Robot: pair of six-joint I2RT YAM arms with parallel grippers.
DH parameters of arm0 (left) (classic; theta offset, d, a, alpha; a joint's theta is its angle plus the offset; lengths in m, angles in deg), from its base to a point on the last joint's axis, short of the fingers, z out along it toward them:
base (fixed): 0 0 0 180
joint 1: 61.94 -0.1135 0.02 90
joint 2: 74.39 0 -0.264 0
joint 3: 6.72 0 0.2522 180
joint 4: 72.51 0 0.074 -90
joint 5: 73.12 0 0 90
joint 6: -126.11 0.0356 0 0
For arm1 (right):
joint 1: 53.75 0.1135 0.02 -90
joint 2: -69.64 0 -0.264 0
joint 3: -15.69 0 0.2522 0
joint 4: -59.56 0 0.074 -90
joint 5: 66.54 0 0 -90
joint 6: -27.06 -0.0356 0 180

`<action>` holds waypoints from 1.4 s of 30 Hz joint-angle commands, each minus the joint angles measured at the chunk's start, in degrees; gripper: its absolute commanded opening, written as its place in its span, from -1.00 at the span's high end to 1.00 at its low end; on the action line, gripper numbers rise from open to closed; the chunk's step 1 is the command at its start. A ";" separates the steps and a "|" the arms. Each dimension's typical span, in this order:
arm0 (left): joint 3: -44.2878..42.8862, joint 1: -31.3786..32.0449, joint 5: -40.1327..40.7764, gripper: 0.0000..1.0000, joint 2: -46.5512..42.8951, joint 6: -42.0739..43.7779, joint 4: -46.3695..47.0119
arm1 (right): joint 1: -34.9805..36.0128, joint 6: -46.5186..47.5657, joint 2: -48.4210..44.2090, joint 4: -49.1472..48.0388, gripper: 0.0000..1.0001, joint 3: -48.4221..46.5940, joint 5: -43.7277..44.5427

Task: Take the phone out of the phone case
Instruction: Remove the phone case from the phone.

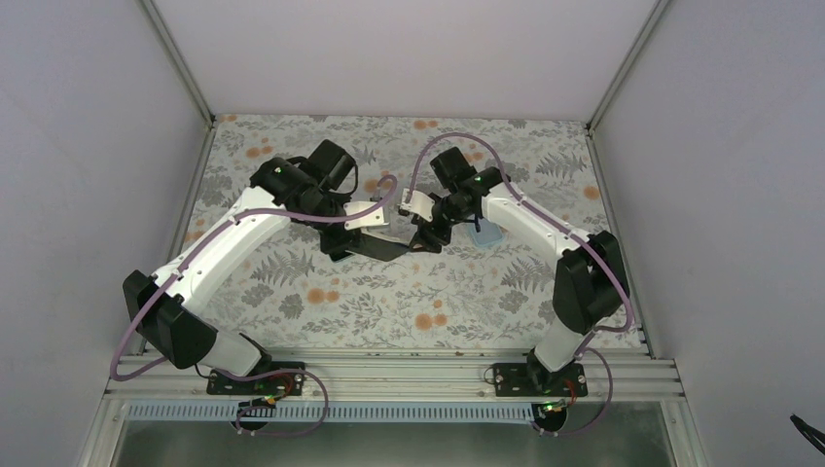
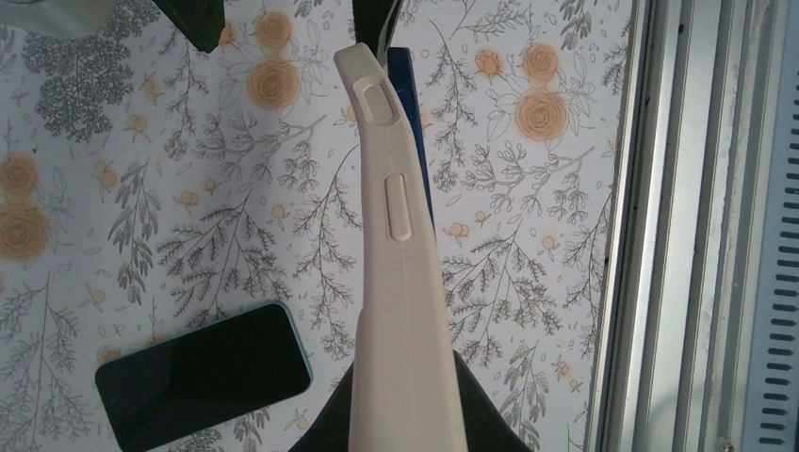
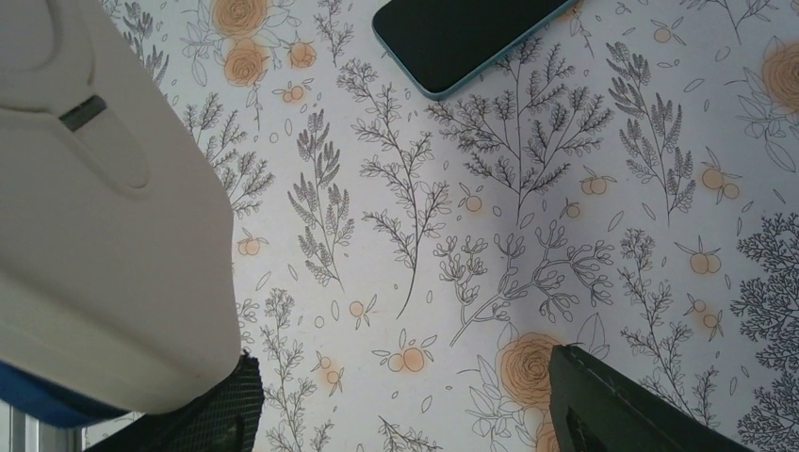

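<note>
My left gripper [image 1: 355, 222] is shut on the cream phone case [image 1: 366, 216] and holds it above the table. In the left wrist view the case [image 2: 400, 254] stands edge-on between my jaws, its side buttons showing. A phone [image 1: 377, 248] other than the one in the case, black screen up with a teal rim, lies bare on the table below; it also shows in the left wrist view [image 2: 203, 372] and the right wrist view [image 3: 462, 38]. My right gripper [image 1: 425, 233] is open and empty; in its own view [image 3: 405, 405] the case [image 3: 104, 207] sits against its left finger.
A light blue object [image 1: 484, 233] lies on the floral mat under the right arm. A blue strip [image 2: 415, 141] shows behind the case. The metal rail [image 2: 678, 226] runs along the near table edge. Grey walls enclose the table.
</note>
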 commanded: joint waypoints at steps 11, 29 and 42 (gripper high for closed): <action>0.33 2.40 -17.62 0.95 0.65 0.87 7.55 | 1.33 -8.70 3.01 -14.44 -0.46 -8.73 -9.67; 0.07 2.27 -9.70 0.95 0.45 -4.68 20.07 | 4.36 2.02 1.71 1.81 -0.46 -14.42 -35.23; -8.92 -6.75 -0.45 0.95 -1.18 -8.91 39.57 | 14.44 22.89 11.66 24.03 -0.51 -15.34 -38.70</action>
